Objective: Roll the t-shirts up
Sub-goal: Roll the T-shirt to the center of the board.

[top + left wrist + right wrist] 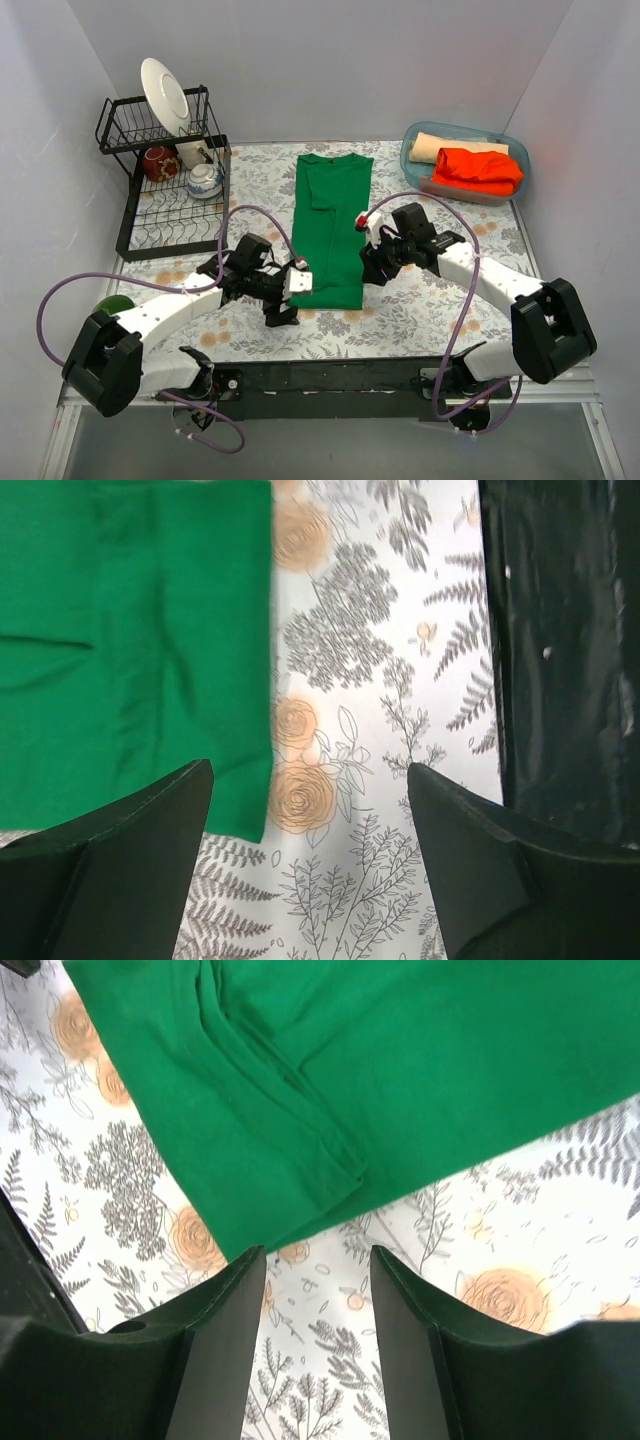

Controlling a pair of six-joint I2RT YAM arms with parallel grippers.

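Jaws released and empty on both sides at the near hem of the green t-shirt point(333, 225), folded into a long strip flat on the desk point(430, 320), roll not started; orange-red t-shirt point(480, 170) and tan t-shirt point(450, 147) wait in the bin point(407, 152).

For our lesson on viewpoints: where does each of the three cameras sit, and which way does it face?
Top external: above and behind the bases, facing down at the table and green t-shirt; both arms show.
Left wrist: on the left arm, facing down at the shirt's edge; open left gripper shows.
Right wrist: on the right arm, facing down at the shirt's corner; open right gripper shows.
All share the t-shirt.
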